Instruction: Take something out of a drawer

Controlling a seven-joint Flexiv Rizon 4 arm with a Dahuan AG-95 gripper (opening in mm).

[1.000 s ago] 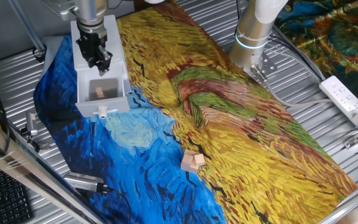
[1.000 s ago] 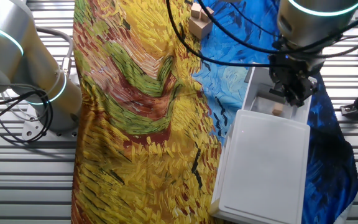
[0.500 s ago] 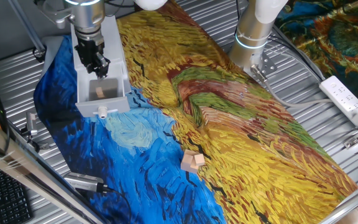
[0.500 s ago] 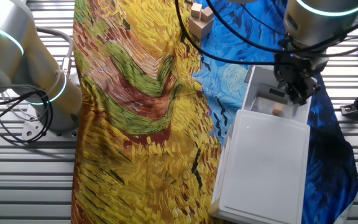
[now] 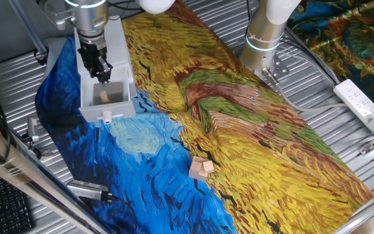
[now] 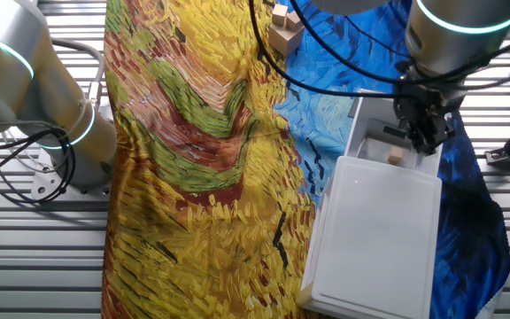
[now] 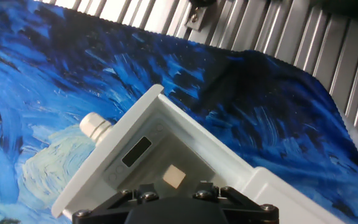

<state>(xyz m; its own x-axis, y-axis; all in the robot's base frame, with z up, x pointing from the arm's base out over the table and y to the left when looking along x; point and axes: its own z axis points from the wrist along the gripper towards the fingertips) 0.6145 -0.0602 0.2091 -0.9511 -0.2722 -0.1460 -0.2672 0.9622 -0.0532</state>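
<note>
The drawer point(image 5: 106, 112) is pulled out of the grey unit point(image 5: 119, 45), with its knob point(image 5: 108, 117) facing front. A small wooden block point(image 5: 104, 97) lies inside it. My gripper point(image 5: 102, 73) hangs just above the drawer's rear part, behind the block and clear of it. The other fixed view shows the gripper point(image 6: 425, 140) over the drawer point(image 6: 366, 133), next to the block point(image 6: 396, 157). The hand view looks down on the drawer wall point(image 7: 104, 162), the knob point(image 7: 95, 126) and the block point(image 7: 174, 177). The fingertips are hidden there, and I cannot tell their gap.
A painted blue and yellow cloth point(image 5: 252, 149) covers the table. Loose wooden blocks point(image 5: 200, 168) lie on it near the front. A second robot arm's base point(image 5: 265, 39) stands at the back. A power strip point(image 5: 362, 104) lies on the right, and a dark tool point(image 5: 89, 190) at the front left.
My gripper has shifted slightly left and down over the drawer. The drawer and the block have not moved.
</note>
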